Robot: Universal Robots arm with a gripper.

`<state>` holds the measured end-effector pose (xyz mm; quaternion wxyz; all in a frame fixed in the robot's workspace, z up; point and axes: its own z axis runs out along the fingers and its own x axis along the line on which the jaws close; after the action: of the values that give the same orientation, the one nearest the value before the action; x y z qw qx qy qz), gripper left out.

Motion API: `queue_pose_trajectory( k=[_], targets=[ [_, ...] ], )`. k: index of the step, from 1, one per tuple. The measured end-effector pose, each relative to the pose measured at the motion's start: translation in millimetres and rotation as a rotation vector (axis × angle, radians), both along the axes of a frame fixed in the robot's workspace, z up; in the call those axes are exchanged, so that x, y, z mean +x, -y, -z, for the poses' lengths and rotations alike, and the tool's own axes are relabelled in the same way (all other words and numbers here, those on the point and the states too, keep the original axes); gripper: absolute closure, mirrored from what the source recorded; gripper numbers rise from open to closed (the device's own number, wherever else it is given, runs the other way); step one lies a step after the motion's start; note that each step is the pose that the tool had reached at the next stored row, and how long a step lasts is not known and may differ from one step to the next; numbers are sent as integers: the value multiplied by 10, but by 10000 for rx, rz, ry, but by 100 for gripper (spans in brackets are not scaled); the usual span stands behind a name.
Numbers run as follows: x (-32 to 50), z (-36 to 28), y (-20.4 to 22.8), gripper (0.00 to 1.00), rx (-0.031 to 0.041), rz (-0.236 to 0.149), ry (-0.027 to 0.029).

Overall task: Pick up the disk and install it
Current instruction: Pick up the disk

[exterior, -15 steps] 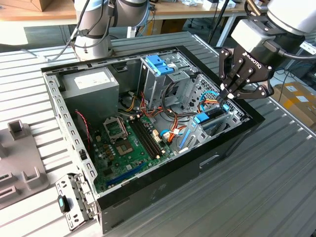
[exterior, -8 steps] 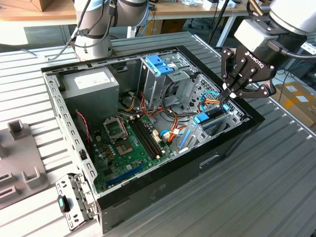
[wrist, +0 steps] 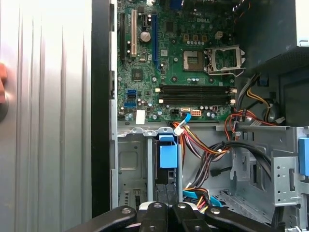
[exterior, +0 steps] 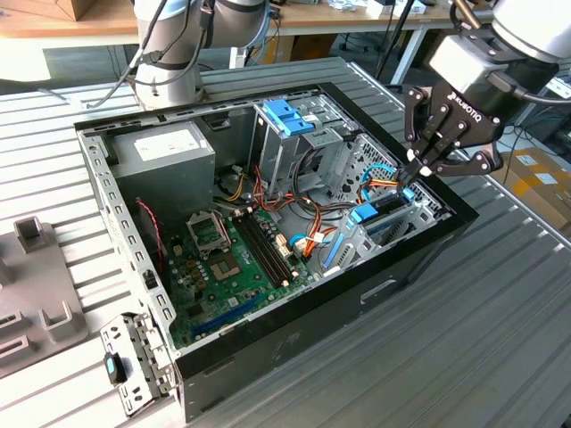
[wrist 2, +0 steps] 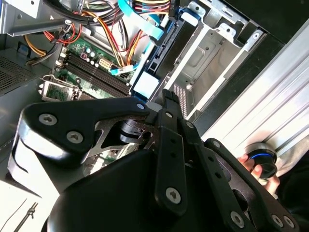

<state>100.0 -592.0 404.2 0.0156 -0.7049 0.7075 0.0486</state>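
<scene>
The disk (exterior: pixel 385 214) stands on edge in the drive bay at the open computer case's (exterior: pixel 294 334) wall on the exterior view's right, with blue rails along its sides. In the first wrist view the disk (wrist: pixel 164 181) is seen edge-on as a dark slab with a blue tab on top. In the second wrist view the disk (wrist 2: pixel 166 50) runs beside a silver bay wall. My gripper (exterior: pixel 417 169) hangs just above the disk's far end with its fingers shut together. I cannot tell whether the tips touch it. The gripper (wrist: pixel 167 210) also sits directly over the slab, and nothing is between the fingers.
A grey power supply (exterior: pixel 165 152), a tall metal cage with a blue top (exterior: pixel 290 116), the green motherboard (exterior: pixel 232 259) and coloured cables (exterior: pixel 312 236) lie inside the case. A grey fixture (exterior: pixel 36 285) sits on the ribbed table. A person's hand (wrist 2: pixel 248 164) holds a round black button beside the case.
</scene>
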Motion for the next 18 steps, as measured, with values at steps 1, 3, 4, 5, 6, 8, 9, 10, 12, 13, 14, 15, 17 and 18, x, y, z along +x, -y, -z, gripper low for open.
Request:
queue_pose_trajectory(
  k=[1,3,4,5,6,8,9,10,12,13,14,15,17,18],
  targets=[
    [7,0,0,89,-3,0,0],
    [28,1,0,89,-12,0,0],
    [37,2,0,89,-15,0,0],
    [45,3,0,89,-18,0,0],
    [58,3,0,89,-24,1,0],
    [74,4,0,89,-31,0,0],
    [82,4,0,89,-36,0,0],
    [91,5,0,89,-38,0,0],
    [108,6,0,89,-44,1,0],
    [116,6,0,89,-48,1,0],
    [124,7,0,89,-51,0,0],
    [134,7,0,89,-55,0,0],
    [152,8,0,89,-60,0,0],
    [160,9,0,89,-62,0,0]
  ],
)
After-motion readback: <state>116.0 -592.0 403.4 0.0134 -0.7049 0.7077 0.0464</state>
